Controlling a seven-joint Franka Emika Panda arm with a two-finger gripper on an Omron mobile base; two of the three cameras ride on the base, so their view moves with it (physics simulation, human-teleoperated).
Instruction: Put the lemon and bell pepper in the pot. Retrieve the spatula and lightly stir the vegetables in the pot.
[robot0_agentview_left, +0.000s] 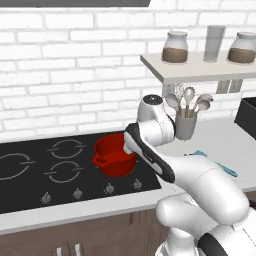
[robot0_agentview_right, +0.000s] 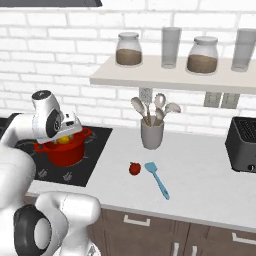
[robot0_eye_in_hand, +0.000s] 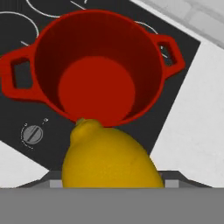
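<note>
I read no writing anywhere. My pincer (robot0_agentview_right: 66, 134) is clamped on the lemon (robot0_eye_in_hand: 109, 159) above the pot (robot0_eye_in_hand: 98, 65); its tips are hidden. Pepper (robot0_agentview_right: 134, 168) and spatula (robot0_agentview_right: 157, 179) lie on the bench (robot0_agentview_right: 200, 185).

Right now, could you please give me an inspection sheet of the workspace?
Surface: grey counter beside black cooktop.
Job's things: lemon held above the red pot, which is empty; bell pepper and spatula lying on the counter.
Clutter: utensil crock with spoons; toaster.
Grippers: gripper shut on lemon over the pot.
Cables: nothing seen.
Surroundings: brick wall, shelf with jars.
</note>
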